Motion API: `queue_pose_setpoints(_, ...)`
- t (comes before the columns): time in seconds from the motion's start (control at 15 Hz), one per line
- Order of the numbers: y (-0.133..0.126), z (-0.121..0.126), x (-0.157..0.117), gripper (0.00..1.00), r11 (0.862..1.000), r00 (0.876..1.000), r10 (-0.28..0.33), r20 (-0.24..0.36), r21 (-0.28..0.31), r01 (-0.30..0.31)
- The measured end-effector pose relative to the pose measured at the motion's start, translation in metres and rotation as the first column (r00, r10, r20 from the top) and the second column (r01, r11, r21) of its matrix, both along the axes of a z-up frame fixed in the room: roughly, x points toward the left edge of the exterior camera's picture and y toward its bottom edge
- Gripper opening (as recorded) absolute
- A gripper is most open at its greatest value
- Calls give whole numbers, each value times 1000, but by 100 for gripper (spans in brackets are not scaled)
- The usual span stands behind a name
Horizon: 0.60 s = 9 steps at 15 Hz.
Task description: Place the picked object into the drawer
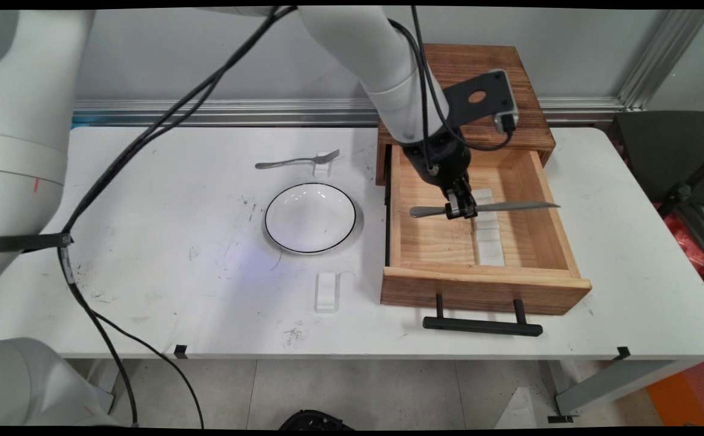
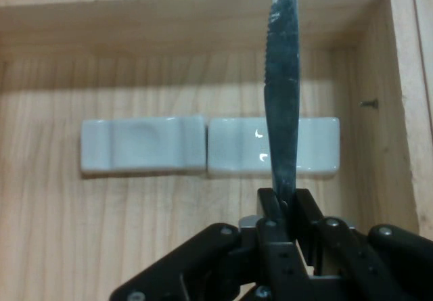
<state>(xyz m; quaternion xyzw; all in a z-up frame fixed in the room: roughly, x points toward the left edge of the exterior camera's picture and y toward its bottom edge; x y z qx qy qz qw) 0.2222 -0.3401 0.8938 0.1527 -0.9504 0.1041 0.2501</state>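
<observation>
**Knife pinched over the open drawer**

The black two-finger gripper (image 1: 461,209) has its fingers pressed together on a metal table knife (image 1: 509,206), pinching it near where handle meets blade. The knife is slim and flat, dull grey and lightly speckled along the blade in the hand view (image 2: 283,111), with a rounded handle end. It lies level in the main view, handle toward the picture's left and tip toward the right, held above the inside of the pulled-out drawer (image 1: 528,242).

The drawer is pale, grained wood with plain box walls and one black bar handle (image 1: 482,326) on its front. It belongs to a darker brown wooden cabinet (image 1: 479,66) that stands at the table's far side. On the drawer floor lie two white glossy ceramic rests (image 2: 210,145), both block-shaped with a shallow dip, set end to end and touching; the blade crosses over one of them.

On the white, scuffed table (image 1: 164,290) sits one round white plate (image 1: 310,218) with a thin black rim. One metal fork (image 1: 297,161) lies beyond it, its tines propped on a small white rest (image 1: 323,165). Another white rest (image 1: 327,292) lies nearer, below the plate.
</observation>
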Motion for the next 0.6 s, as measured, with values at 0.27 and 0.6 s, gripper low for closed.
queue_pose_setpoints(0.27,-4,-14,-9,0,1000,1000,-7,7,7,7)
queue_pose_setpoints(0.6,-5,-31,-13,0,1000,1000,15,2,25,-15)
